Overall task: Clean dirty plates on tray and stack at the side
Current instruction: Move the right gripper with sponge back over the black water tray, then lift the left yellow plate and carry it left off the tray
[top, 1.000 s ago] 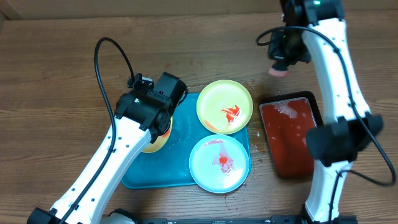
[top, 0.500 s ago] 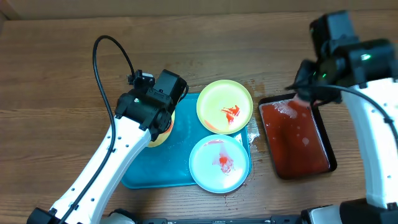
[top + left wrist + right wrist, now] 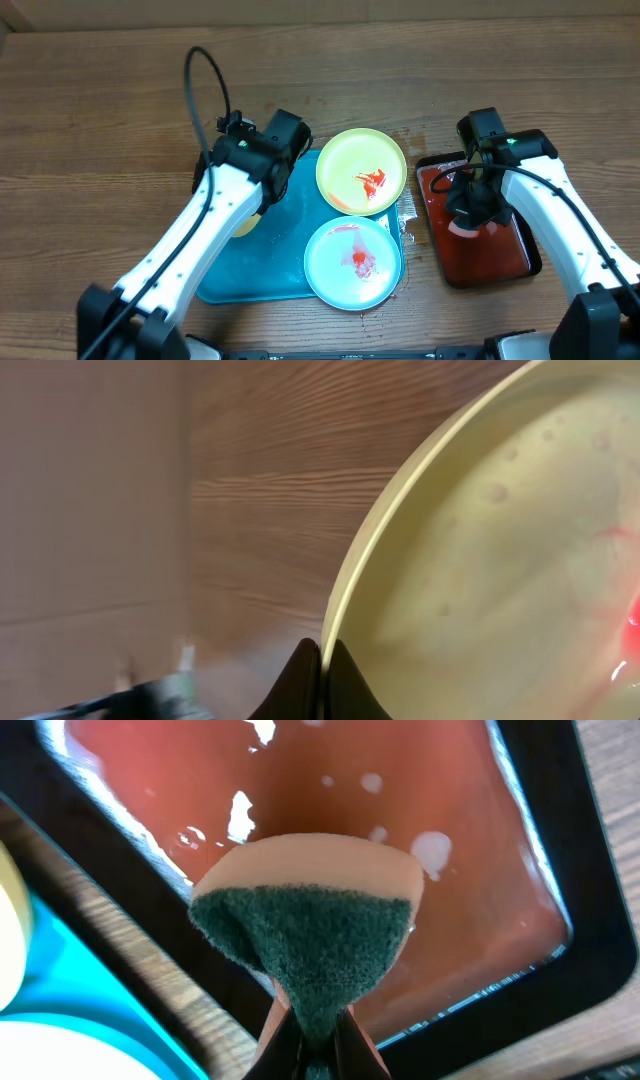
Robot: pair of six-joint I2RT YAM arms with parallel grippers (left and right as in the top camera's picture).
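Observation:
The yellow plate (image 3: 500,560) is tilted, and my left gripper (image 3: 322,660) is shut on its rim. From above only a sliver of that plate (image 3: 244,223) shows under my left arm at the left end of the turquoise tray (image 3: 250,275). The pale yellow-green plate (image 3: 361,171) and the pale blue-white plate (image 3: 353,263) lie on the tray's right side, both with red smears. My right gripper (image 3: 318,1032) is shut on a green and peach sponge (image 3: 305,915) held over the black tray's red liquid (image 3: 450,850).
The black tray with red liquid (image 3: 480,245) sits on the wooden table right of the turquoise tray. My left arm's cable (image 3: 205,90) loops up at the back. The turquoise tray's edge (image 3: 60,975) shows left of the sponge.
My right arm has swung from the far back down to the black tray, bringing the sponge over the red liquid. My left arm has shifted slightly right, still gripping the yellow plate.

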